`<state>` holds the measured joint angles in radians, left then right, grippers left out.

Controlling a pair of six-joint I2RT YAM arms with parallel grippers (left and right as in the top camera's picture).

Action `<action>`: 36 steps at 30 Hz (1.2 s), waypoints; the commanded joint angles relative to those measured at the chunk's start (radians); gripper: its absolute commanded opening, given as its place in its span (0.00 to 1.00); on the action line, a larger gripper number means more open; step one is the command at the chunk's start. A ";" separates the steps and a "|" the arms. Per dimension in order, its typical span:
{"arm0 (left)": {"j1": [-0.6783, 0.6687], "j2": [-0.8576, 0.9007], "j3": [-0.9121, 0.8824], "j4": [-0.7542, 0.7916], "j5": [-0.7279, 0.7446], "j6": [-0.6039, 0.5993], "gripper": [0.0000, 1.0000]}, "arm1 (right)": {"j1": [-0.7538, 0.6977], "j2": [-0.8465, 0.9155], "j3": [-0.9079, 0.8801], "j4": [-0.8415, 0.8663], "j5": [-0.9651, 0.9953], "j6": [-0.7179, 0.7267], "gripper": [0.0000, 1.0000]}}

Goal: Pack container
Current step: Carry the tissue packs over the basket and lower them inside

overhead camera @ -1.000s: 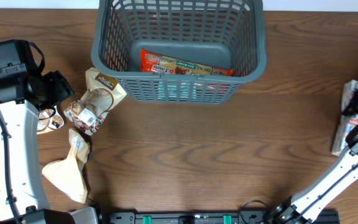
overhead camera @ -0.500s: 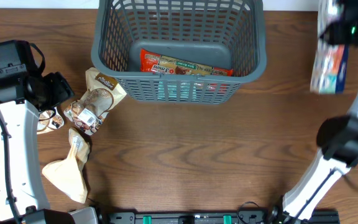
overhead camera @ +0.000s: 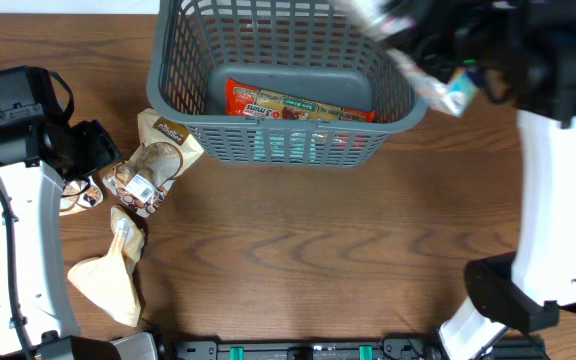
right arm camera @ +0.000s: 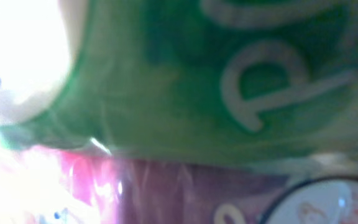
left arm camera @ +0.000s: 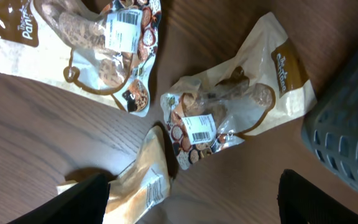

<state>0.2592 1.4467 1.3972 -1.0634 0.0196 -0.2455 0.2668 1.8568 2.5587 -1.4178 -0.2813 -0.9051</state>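
The dark grey basket (overhead camera: 288, 140) stands at the table's far middle with a red snack packet (overhead camera: 298, 105) lying in it. My right gripper (overhead camera: 438, 50) is shut on a green and pink snack packet (overhead camera: 448, 95), blurred, over the basket's right rim; the packet fills the right wrist view (right arm camera: 185, 93) and hides the fingers. My left gripper (overhead camera: 93, 150) is open and empty above brown snack packets (overhead camera: 153, 160). In the left wrist view its gripper (left arm camera: 194, 199) is spread wide over a pale packet (left arm camera: 142, 186), with a brown packet (left arm camera: 229, 118) beyond.
Another brown packet (left arm camera: 98, 50) lies at the far left and a pale packet (overhead camera: 108, 275) near the table's front left. The basket's corner (left arm camera: 353, 124) shows at the right of the left wrist view.
My right arm has swung from the table's right edge up and left to the basket's right rim, carrying the packet. The left arm has not moved.
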 commanded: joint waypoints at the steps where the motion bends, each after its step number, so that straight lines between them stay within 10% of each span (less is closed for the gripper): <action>1: 0.003 0.003 -0.004 -0.010 -0.001 0.016 0.75 | 0.088 0.037 -0.009 0.019 -0.008 -0.215 0.01; 22: 0.003 0.003 -0.004 -0.021 -0.001 0.016 0.75 | 0.166 0.472 -0.009 0.031 -0.119 -0.226 0.04; 24: 0.003 0.003 -0.004 -0.021 -0.001 0.016 0.75 | 0.163 0.499 -0.009 0.010 -0.102 -0.219 0.18; 25: 0.003 0.003 -0.004 -0.021 -0.001 0.016 0.75 | 0.162 0.505 -0.009 0.012 -0.089 -0.191 0.41; 26: 0.003 0.003 -0.004 -0.021 -0.001 0.016 0.75 | 0.162 0.507 -0.009 0.016 -0.076 -0.167 0.99; 36: 0.003 -0.005 -0.004 -0.040 -0.009 0.024 0.75 | 0.126 0.411 0.089 0.113 -0.052 -0.081 0.99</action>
<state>0.2592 1.4467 1.3972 -1.0981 0.0196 -0.2352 0.4194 2.3695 2.5752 -1.3216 -0.3340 -1.0496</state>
